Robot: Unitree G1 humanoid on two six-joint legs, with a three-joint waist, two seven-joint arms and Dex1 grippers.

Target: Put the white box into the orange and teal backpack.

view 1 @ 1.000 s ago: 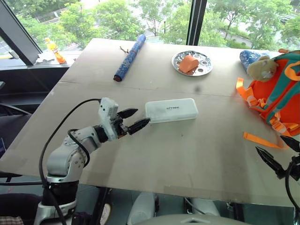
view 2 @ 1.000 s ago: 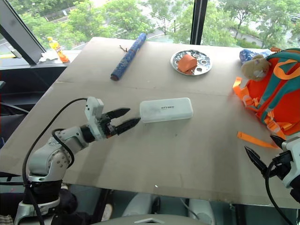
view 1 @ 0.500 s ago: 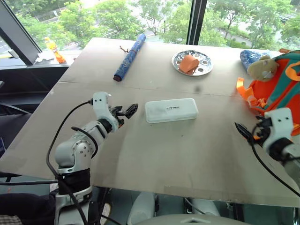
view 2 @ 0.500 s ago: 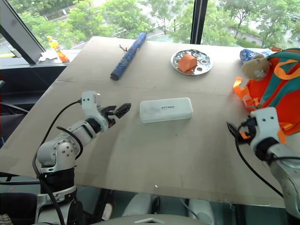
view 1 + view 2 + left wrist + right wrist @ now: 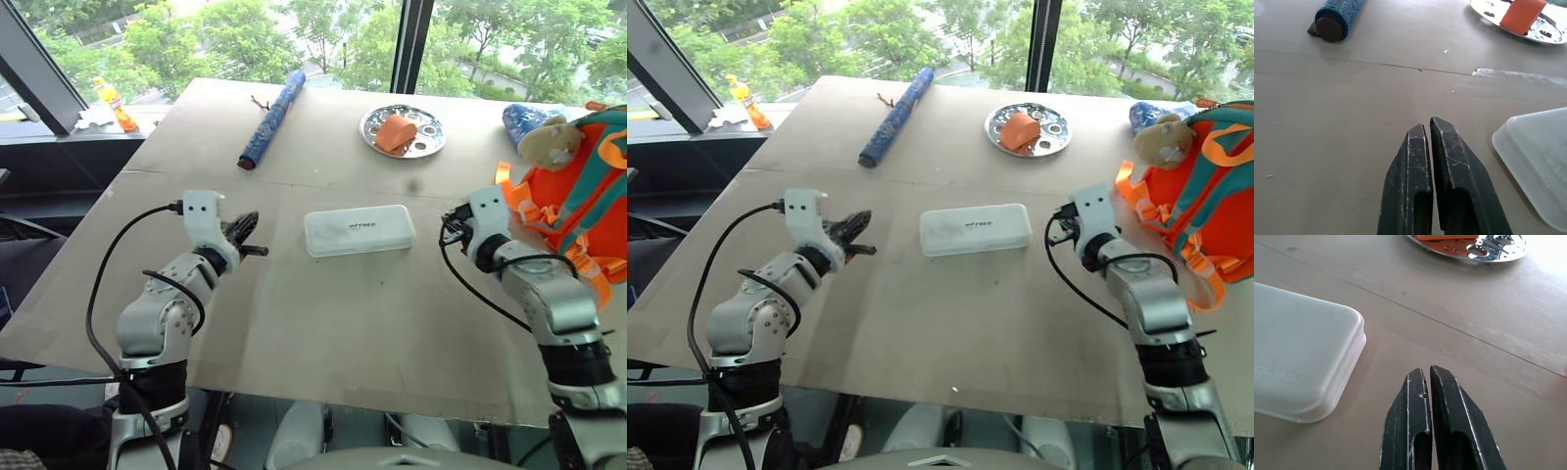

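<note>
**White box on counter, flanked by two closed tools**

The white box (image 5: 359, 231) lies flat near the middle of the counter (image 5: 323, 333), lid up, dark lettering visible on top. Nothing is touching it.

The left tool (image 5: 249, 238) sits just off the box's left end, a small gap between them. Its two black fingers (image 5: 1409, 191) are pressed together and grip nothing. The right tool (image 5: 451, 228) sits just off the box's right end, also apart from it, fingers (image 5: 1454, 428) together and empty. Both tools are low over the counter surface.

The orange and teal backpack (image 5: 578, 186) rests at the counter's right edge, well apart from the box, with a tan plush toy (image 5: 549, 143) at its top and orange straps trailing onto the counter.

Further back: a round metal plate (image 5: 403, 131) carrying an orange item (image 5: 395, 132), and a rolled blue mat (image 5: 273, 118) to its left.
</note>
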